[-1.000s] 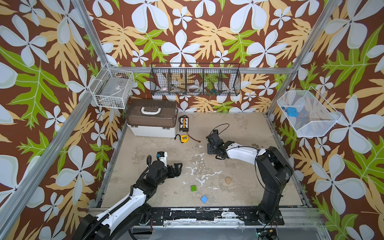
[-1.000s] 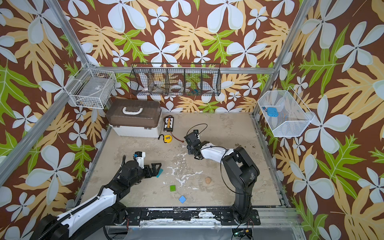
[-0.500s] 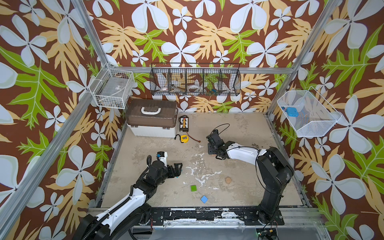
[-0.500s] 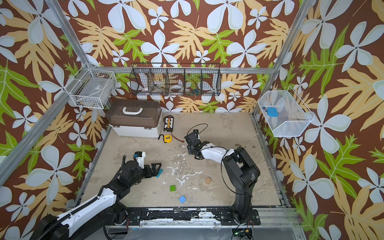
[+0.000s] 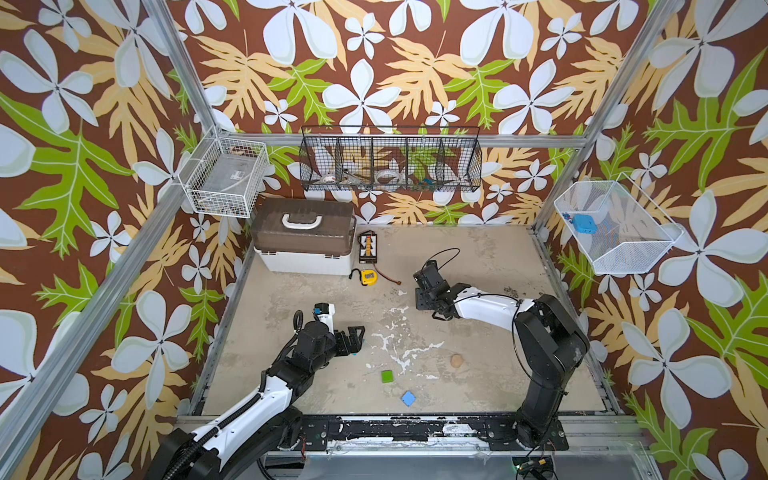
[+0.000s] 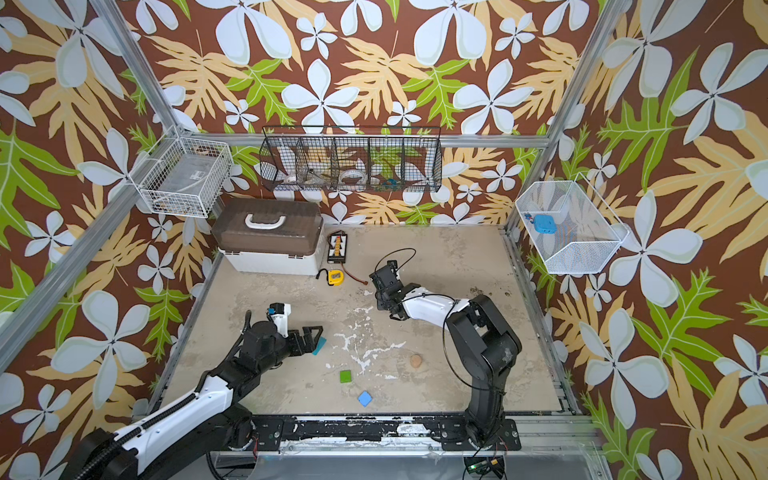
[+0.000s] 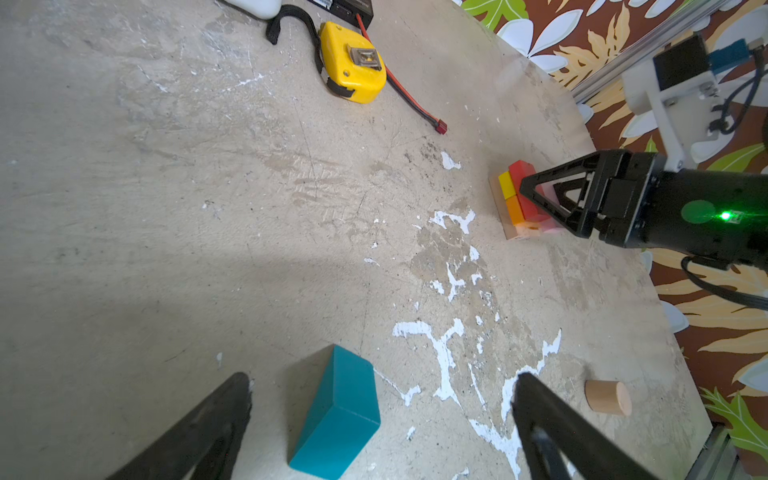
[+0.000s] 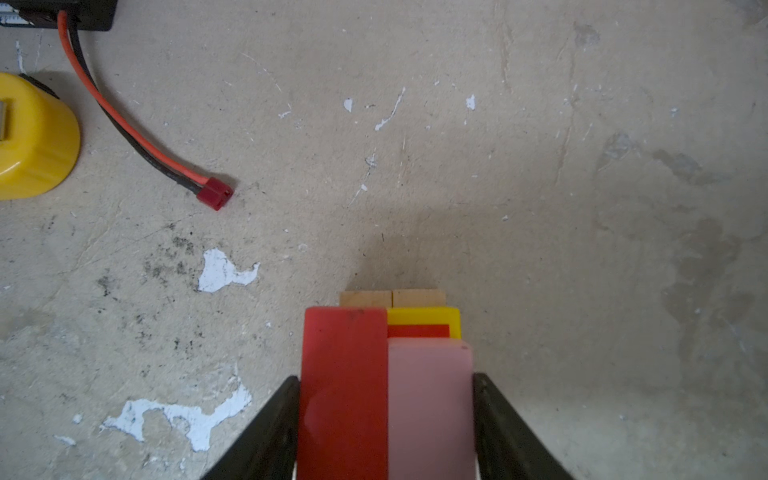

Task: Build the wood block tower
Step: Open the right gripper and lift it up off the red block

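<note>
You have a teal block [image 7: 336, 411], a green block [image 5: 387, 376] and a blue block [image 5: 408, 398] on the beige, white-flecked tabletop [image 7: 166, 208]. Your tower [image 8: 345, 395] shows red, pink, yellow, orange and plain wood. The tape measure [image 7: 353, 66] is yellow; the walls [image 5: 374, 62] are brown with white flowers.

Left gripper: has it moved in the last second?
No. In both top views the left gripper sits in the same place relative to the green block and the yellow tape measure.
</note>
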`<state>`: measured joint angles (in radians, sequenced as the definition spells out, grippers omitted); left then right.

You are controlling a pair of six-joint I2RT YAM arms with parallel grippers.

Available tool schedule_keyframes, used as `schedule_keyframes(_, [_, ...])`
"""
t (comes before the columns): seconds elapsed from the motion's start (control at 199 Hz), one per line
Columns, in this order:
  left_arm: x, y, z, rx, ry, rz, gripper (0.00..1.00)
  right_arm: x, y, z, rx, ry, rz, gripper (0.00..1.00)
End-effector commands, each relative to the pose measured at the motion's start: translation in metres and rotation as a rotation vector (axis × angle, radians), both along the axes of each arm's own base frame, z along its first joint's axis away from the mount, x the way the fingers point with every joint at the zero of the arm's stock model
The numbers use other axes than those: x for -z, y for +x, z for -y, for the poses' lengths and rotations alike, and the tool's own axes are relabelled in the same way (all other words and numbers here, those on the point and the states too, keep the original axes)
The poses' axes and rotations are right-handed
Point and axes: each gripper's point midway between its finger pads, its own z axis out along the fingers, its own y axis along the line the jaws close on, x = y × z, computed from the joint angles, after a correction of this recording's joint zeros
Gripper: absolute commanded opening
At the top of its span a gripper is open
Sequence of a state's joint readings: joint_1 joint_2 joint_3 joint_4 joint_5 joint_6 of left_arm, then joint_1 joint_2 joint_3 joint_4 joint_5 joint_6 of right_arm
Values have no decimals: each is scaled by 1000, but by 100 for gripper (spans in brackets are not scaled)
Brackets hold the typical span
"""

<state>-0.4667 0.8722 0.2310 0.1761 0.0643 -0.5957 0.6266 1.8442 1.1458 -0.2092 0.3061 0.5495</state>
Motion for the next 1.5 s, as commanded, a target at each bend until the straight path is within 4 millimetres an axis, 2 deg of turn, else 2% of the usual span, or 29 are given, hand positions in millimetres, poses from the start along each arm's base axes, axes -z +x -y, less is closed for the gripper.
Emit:
schedule_keyframes(0.0, [-8, 4, 2, 3, -11, 30, 100, 2, -5, 1, -1, 8, -20, 60])
schedule_keyframes(0.266, [-8, 4, 2, 4, -11, 30, 100, 1, -7, 2, 0, 14, -20, 61])
schedule_keyframes(0.441, [-8, 4, 2, 3, -12, 30, 100, -2, -4, 1, -2, 4, -14, 70])
schedule_keyframes(0.612, [-8, 4, 2, 4, -10, 30, 100, -15, -5, 5, 4, 3, 8, 74])
schedule_keyframes(0.757, [-8, 4, 2, 5, -9, 31, 100, -30, -17, 14, 16, 30, 43, 76])
schedule_keyframes(0.917, [-8, 4, 2, 4, -10, 30, 100, -32, -42, 32, 50, 88, 75, 71])
schedule_keyframes(1.033, [-7, 4, 3, 5, -10, 28, 100, -21, -62, 44, 60, 115, 77, 66])
schedule_keyframes(1.153, [-7, 4, 3, 5, -10, 27, 100, -14, -74, 53, 67, 119, 76, 62])
schedule_keyframes(1.313, [-7, 4, 3, 5, -10, 26, 100, -5, -76, 54, 66, 107, 65, 59])
schedule_keyframes(1.494, [-7, 4, 3, 4, -8, 27, 100, 3, -65, 43, 49, 95, 38, 55])
